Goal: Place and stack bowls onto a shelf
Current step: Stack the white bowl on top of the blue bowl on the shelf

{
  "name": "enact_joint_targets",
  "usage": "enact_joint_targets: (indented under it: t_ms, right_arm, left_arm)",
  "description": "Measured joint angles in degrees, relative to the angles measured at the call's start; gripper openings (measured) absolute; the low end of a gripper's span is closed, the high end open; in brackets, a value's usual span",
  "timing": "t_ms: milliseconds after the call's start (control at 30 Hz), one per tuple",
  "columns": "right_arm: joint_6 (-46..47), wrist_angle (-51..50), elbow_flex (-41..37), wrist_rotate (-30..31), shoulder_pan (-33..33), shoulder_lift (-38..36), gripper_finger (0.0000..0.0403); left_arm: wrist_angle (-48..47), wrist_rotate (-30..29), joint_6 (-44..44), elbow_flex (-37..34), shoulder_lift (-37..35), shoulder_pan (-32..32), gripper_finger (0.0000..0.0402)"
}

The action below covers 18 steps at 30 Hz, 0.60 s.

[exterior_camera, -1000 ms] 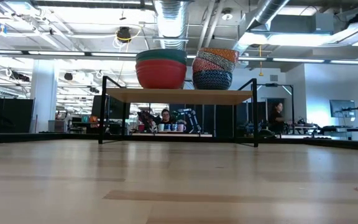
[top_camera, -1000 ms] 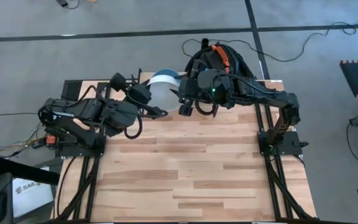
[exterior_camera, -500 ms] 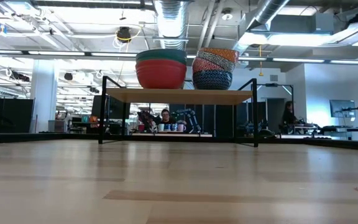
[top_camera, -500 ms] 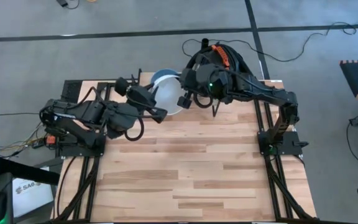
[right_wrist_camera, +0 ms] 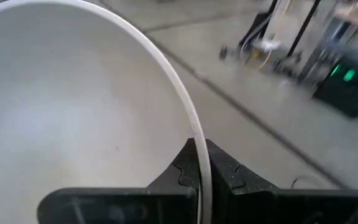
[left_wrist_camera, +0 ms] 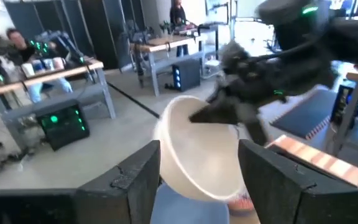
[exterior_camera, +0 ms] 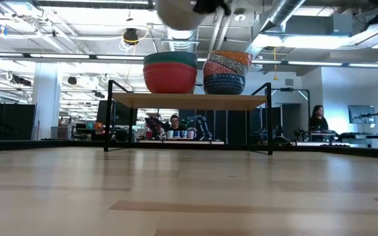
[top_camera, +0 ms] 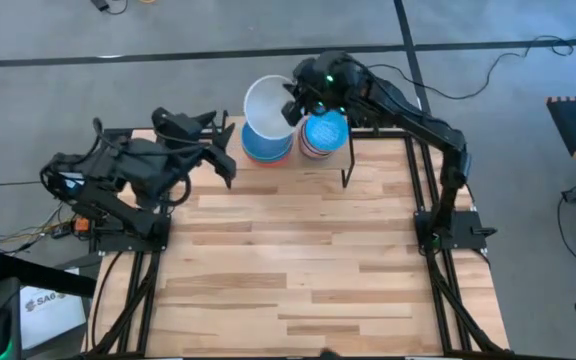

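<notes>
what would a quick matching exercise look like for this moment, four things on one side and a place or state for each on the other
Things:
1. white bowl
2. left gripper
3. right gripper
4. patterned bowl stack

Places or states:
A. open, holding nothing, left of the shelf
B. resting on the shelf's right part in the low view
C. lifted above the shelf, held by its rim
D. pinched shut on a bowl's rim

Pairs: 1-C, 2-A, 3-D, 4-B

Two bowl stacks [exterior_camera: 170,73] sit side by side on the shelf [exterior_camera: 189,100].
</notes>
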Motion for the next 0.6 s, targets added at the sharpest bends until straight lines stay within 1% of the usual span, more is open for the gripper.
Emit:
enact_joint_targets:
  t_ms: [100,267,367,467,500,600]
  right_arm:
    - [2.25,-0.9,-0.05,-4.7,-3.05,2.87,0.0029]
    - [3.75,-1.12,-0.07,-11.23,-5.22,7.03,0.003]
    - [2.73,-0.95,-0.03,-12.88,-5.6,8.83,0.003]
    - [-0.19,-1.28,-0.03,-14.26,-5.96,10.33,0.003]
    - [-1.4,-1.95,-0.04,-15.27,-6.19,10.44,0.003]
    - [-4.41,-2.26,-0.27,-15.69,-6.63,10.27,0.003]
  left_arm:
    - [-5.61,0.74,-5.91,0.0,-1.11,0.0,0.0206]
    - [-15.18,0.89,-15.53,-0.04,-1.21,1.25,0.0206]
    - [-18.46,1.74,-19.89,-0.04,-0.81,2.54,0.0205]
    - [-20.98,3.92,-23.03,-0.07,-0.37,3.79,0.0204]
    - [-21.84,4.4,-23.76,-0.07,-0.26,4.18,0.0204]
    - [-25.14,4.5,-27.26,-0.07,0.37,5.3,0.0204]
